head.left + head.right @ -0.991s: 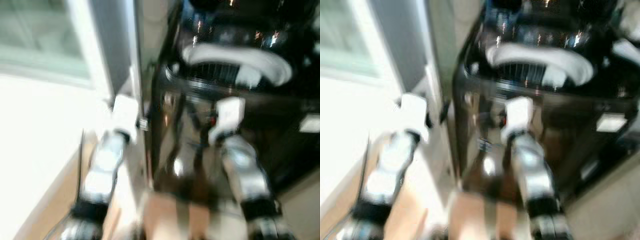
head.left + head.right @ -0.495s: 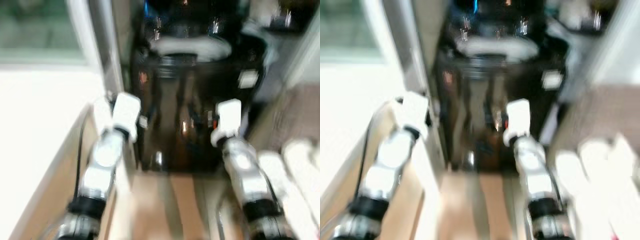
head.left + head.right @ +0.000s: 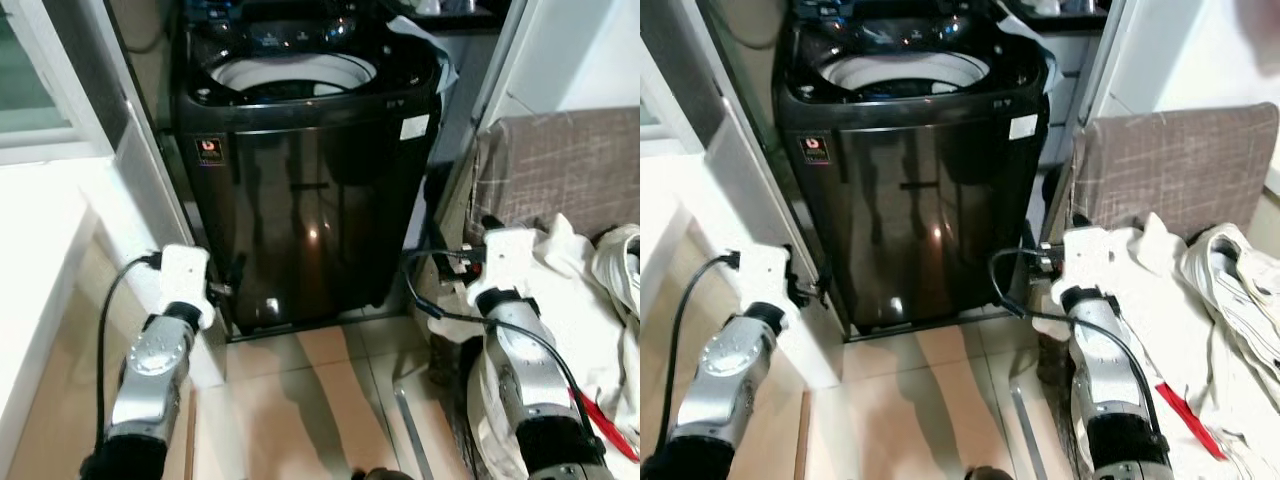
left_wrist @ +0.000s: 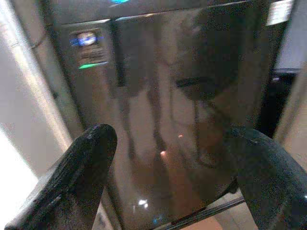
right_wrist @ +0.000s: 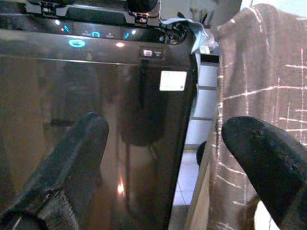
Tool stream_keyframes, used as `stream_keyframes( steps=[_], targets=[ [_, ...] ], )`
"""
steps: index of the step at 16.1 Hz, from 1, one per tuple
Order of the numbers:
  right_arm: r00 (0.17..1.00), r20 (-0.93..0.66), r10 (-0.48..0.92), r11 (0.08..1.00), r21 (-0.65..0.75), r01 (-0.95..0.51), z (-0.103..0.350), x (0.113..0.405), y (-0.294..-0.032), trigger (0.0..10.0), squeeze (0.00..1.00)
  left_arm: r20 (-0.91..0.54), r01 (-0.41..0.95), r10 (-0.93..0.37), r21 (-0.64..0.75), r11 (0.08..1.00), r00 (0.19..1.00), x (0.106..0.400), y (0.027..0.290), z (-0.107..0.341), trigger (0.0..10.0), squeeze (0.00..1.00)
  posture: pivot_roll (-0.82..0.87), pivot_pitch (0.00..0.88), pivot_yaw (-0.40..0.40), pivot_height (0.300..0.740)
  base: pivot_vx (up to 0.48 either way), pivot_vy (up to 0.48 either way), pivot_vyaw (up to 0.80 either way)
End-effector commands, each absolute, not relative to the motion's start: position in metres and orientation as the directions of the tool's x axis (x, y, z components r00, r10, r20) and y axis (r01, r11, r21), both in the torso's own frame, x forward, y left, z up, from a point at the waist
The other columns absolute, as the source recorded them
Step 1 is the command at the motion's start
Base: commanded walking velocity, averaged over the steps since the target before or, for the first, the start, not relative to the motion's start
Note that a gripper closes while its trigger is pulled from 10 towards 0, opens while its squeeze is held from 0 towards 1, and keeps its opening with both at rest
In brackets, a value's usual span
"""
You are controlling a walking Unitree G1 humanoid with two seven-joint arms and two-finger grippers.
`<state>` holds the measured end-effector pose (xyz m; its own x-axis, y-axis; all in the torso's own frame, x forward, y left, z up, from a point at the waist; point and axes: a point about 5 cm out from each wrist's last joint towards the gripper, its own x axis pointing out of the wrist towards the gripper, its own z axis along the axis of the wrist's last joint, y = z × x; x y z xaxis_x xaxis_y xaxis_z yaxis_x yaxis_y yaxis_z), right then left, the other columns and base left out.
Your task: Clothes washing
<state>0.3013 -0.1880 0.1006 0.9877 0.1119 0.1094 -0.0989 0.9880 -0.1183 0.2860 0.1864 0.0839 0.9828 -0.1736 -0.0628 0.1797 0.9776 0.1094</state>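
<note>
Both sets of jaws are wide open and hold nothing, the left gripper (image 4: 168,177) and right gripper (image 5: 163,167) in front of the black washing machine (image 3: 300,200), with white clothes (image 3: 1200,300) piled to its right.

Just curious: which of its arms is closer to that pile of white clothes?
Right. The right gripper hangs beside the white clothes; the left gripper is across the washing machine front.

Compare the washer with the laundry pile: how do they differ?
The washer is dark, glossy and rigid, standing upright ahead with its top open; the laundry is pale, soft and crumpled, heaped low on the robot's right. The washer reflects light; the laundry looks matte. Neither is held by a gripper.
</note>
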Motion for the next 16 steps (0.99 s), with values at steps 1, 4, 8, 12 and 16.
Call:
stream_keyframes(
  steps=[1, 4, 8, 12, 16],
  targets=[
    [0.984, 0.143, 0.110, 0.989, -0.112, -0.095, 0.106, 0.302, -0.188, 10.0, 0.00, 0.008, 0.222, -0.225, 0.135, 0.966, 0.974, 0.290, 0.178, 0.098, 10.0, 0.00, -0.15, 0.000, 0.004, 0.740, 0.000, 0.000, -0.60],
    [0.971, 0.134, 0.195, 0.981, -0.025, -0.194, 0.101, 0.293, -0.177, 10.0, 0.00, -0.009, 0.335, -0.339, 0.191, 0.923, 0.941, 0.275, 0.183, 0.090, 10.0, 0.00, -0.15, 0.000, -0.004, 0.740, 0.000, 0.000, -0.59],
    [0.951, 0.050, 0.304, 0.953, -0.007, -0.304, 0.080, 0.267, -0.182, 10.0, 0.00, 0.000, 0.413, -0.413, 0.058, 0.909, 0.911, 0.255, 0.169, 0.093, 10.0, 0.00, -0.12, 0.000, -0.029, 0.740, 0.000, 0.000, -0.53],
    [0.963, 0.056, 0.263, 0.965, -0.034, -0.261, 0.083, 0.276, -0.183, 10.0, 0.00, -0.005, 0.412, -0.416, 0.143, 0.900, 0.909, 0.268, 0.167, 0.102, 10.0, 0.00, -0.12, 0.000, -0.012, 0.740, 0.000, 0.000, -0.52],
    [0.979, 0.066, 0.194, 0.978, -0.091, -0.188, 0.092, 0.295, -0.177, 10.0, 0.00, 0.001, 0.446, -0.454, 0.186, 0.876, 0.891, 0.280, 0.157, 0.113, 10.0, 0.00, -0.13, 0.000, 0.016, 0.740, 0.000, 0.000, -0.27]
  ],
)
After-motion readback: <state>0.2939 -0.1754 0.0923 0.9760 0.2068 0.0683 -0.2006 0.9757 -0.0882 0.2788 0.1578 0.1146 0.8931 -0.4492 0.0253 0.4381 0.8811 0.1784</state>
